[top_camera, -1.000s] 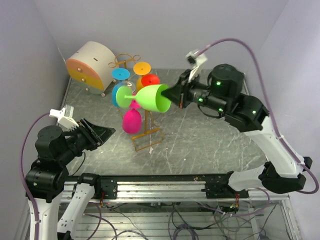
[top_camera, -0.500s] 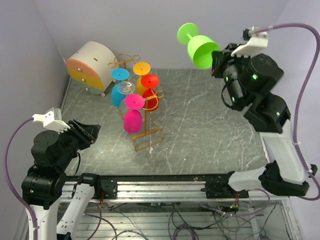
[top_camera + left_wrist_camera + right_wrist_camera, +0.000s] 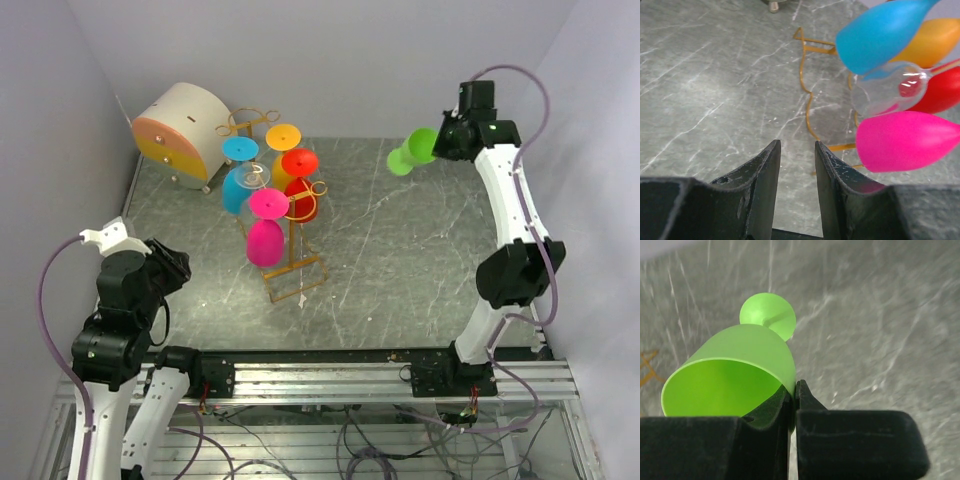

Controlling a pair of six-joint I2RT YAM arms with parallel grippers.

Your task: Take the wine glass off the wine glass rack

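My right gripper (image 3: 441,146) is shut on the rim of the green wine glass (image 3: 413,153), holding it tilted above the back right of the table; in the right wrist view the green wine glass (image 3: 735,365) has one finger inside the bowl and one outside, its foot pointing down and away. The gold wire wine glass rack (image 3: 292,262) stands mid-table with pink (image 3: 265,240), blue (image 3: 238,187), red (image 3: 300,165), orange and clear glasses hanging on it. My left gripper (image 3: 796,150) is open and empty, well above the table at the left, beside the pink glass (image 3: 905,141).
A round white-and-orange drum-shaped box (image 3: 180,132) stands at the back left corner. Walls close in on the left, back and right. The rack's base frame (image 3: 810,100) lies on the grey marble table ahead of my left gripper.
My right arm has carried the green glass from high in the air down and back toward the rear right of the table. My left arm has pulled back and lowered.
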